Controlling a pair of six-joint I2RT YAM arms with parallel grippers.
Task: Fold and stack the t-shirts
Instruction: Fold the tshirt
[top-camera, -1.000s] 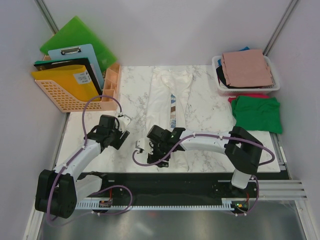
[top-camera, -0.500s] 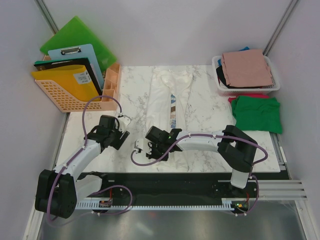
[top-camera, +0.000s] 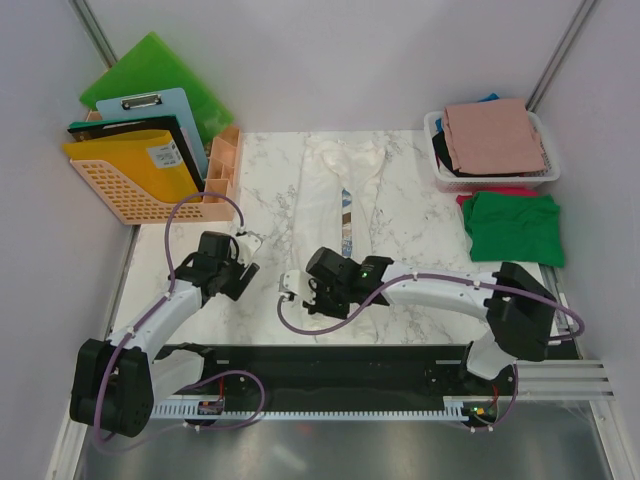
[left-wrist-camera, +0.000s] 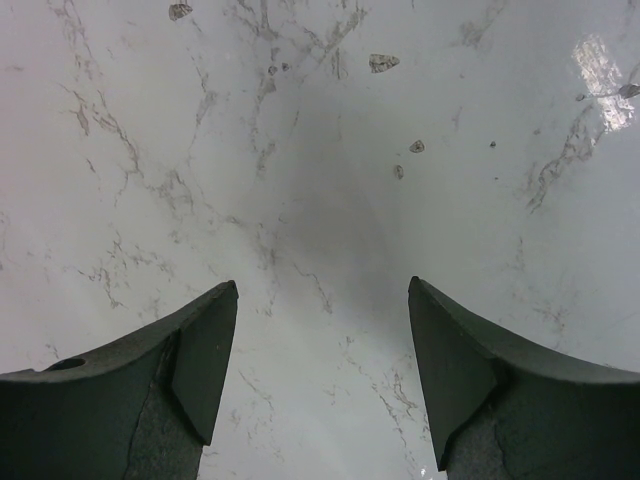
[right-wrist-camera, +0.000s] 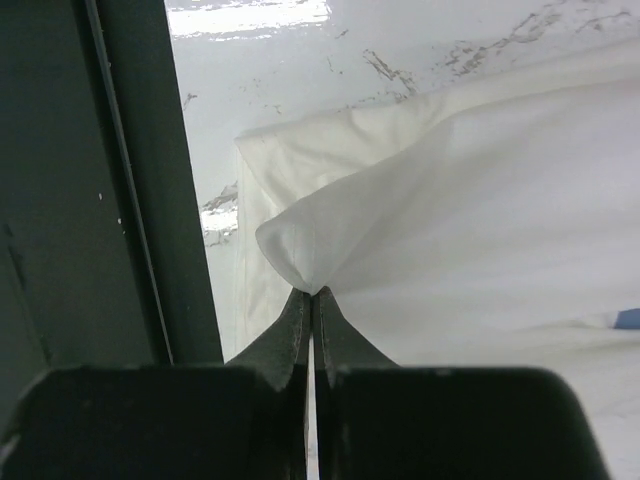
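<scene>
The cream-white t-shirt (top-camera: 338, 185) is lying lengthwise down the middle of the marble table (top-camera: 262, 190), folded into a long narrow strip. Only a thin sliver of its blue-and-brown print is showing along the fold. Its near end is disappearing under the right gripper (top-camera: 318, 296), so the hem cannot be made out from above. The right wrist view fills that in: the right gripper (right-wrist-camera: 312, 292) is pinching a small peak of the cream-white t-shirt (right-wrist-camera: 480, 190) between fingertips pressed fully together, lifting a corner of cloth off the layer beneath. The rest of the shirt is running out of that view to the right. The left gripper (top-camera: 243, 260) is hovering over bare marble to the left of the shirt. In its own view, the left gripper (left-wrist-camera: 323, 300) is standing wide apart with nothing between its fingers. At the far right, a dusty-pink t-shirt (top-camera: 495, 135) is lying folded on top of a white mesh basket (top-camera: 437, 177), covering most of what is inside. Only edges of a black one (top-camera: 442, 150) and a blue one (top-camera: 488, 98) are peeking out. Just in front of the basket, a green t-shirt (top-camera: 515, 228) is resting on a red one (top-camera: 487, 190), which is showing only as a thin strip.
</scene>
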